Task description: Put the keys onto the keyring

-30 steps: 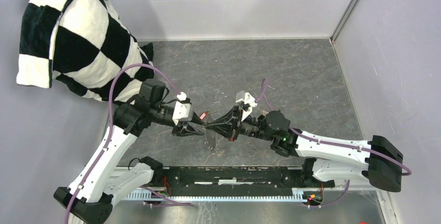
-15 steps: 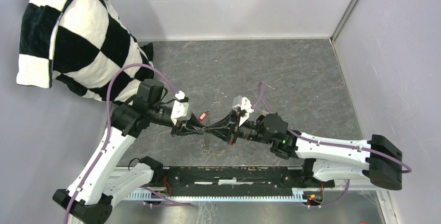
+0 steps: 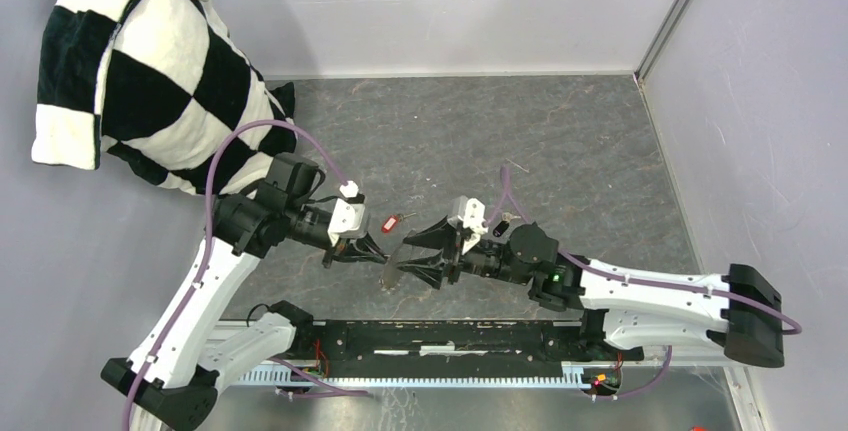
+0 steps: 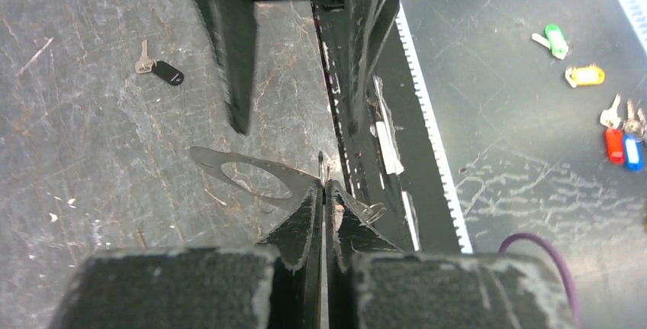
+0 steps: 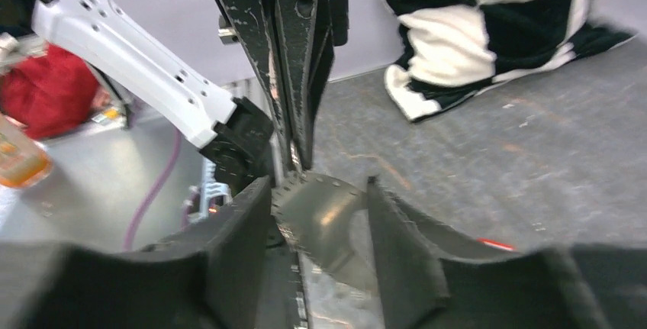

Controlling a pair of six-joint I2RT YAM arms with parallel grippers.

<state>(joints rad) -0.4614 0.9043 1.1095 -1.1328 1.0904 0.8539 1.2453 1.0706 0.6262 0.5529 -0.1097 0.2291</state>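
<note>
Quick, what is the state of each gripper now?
Left gripper: closed, holding the keyring.
Right gripper: open, holding nothing.

Seen from above, the keyring (image 3: pixel 396 269) was partly covered by the two claws. Most of it showed between and below them, and its outline could not be followed. In the left wrist view its near end vanished behind the pressed-together fingertips of the left claw (image 4: pixel 324 185), so the contact itself was hidden. The black-headed key (image 4: pixel 162 72) was too small for its teeth to be read. A cluster of tagged keys (image 4: pixel 615 144) sat at the right edge, too bunched to count. The right wrist view was blurred. There the keyring's lower part sank behind the fingers of the right claw (image 5: pixel 319 188). A red streak (image 5: pixel 492 244) beside one finger was perhaps the red key tag, and a red mass (image 5: pixel 42 88) ran off the left edge.
</note>
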